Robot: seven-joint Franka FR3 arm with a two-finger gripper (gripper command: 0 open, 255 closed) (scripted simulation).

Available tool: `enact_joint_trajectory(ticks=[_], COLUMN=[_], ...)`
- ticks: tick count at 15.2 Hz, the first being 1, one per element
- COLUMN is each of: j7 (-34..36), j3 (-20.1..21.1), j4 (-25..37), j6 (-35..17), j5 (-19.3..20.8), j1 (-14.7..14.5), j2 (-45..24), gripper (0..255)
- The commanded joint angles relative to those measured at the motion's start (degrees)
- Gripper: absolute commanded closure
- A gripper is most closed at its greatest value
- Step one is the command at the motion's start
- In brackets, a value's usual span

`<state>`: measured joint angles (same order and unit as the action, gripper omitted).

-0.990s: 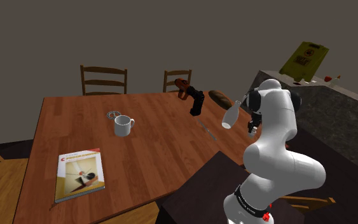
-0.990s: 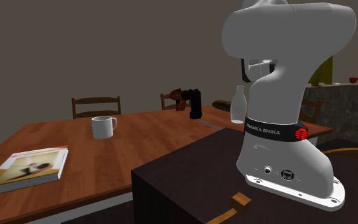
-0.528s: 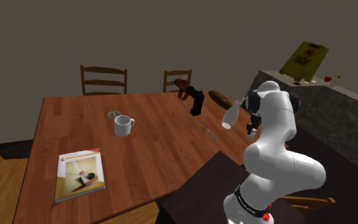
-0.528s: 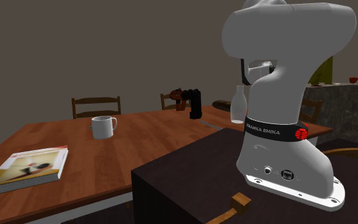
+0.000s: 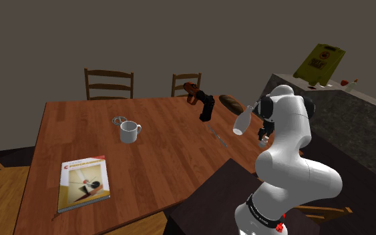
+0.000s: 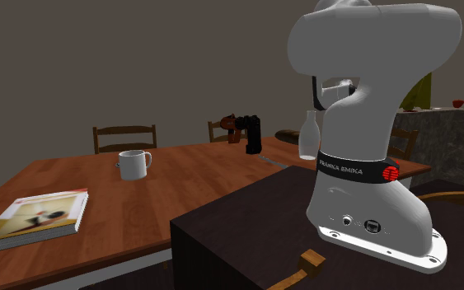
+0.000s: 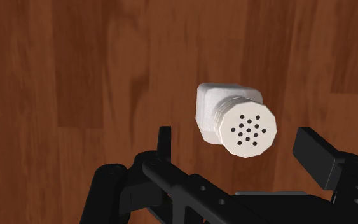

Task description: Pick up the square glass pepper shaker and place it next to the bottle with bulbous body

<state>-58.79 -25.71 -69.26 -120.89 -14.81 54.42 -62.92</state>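
On the wooden surface (image 5: 166, 160) a white mug (image 5: 129, 131) stands upright, a book (image 5: 83, 181) lies flat well apart from it by the nearer edge, a black-and-brown drill (image 5: 204, 103) sits toward the far side, and two wooden chairs (image 5: 108, 83) stand behind

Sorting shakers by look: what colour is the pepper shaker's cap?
White with small black holes; the cap shows best in the wrist view.
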Motion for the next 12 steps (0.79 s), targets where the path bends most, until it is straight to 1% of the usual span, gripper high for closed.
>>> enact_joint_trajectory(ticks=[1, 5, 12], j7=[0.0, 0.43, 0.43], j3=[0.0, -0.94, -0.93], j4=[0.0, 0.63, 0.64], j6=[0.0, 4.48, 4.48], j5=[0.0, 0.88, 0.88], j1=[0.0, -1.0, -1.0], j2=[0.0, 3.8, 3.81], gripper=[0, 0, 0])
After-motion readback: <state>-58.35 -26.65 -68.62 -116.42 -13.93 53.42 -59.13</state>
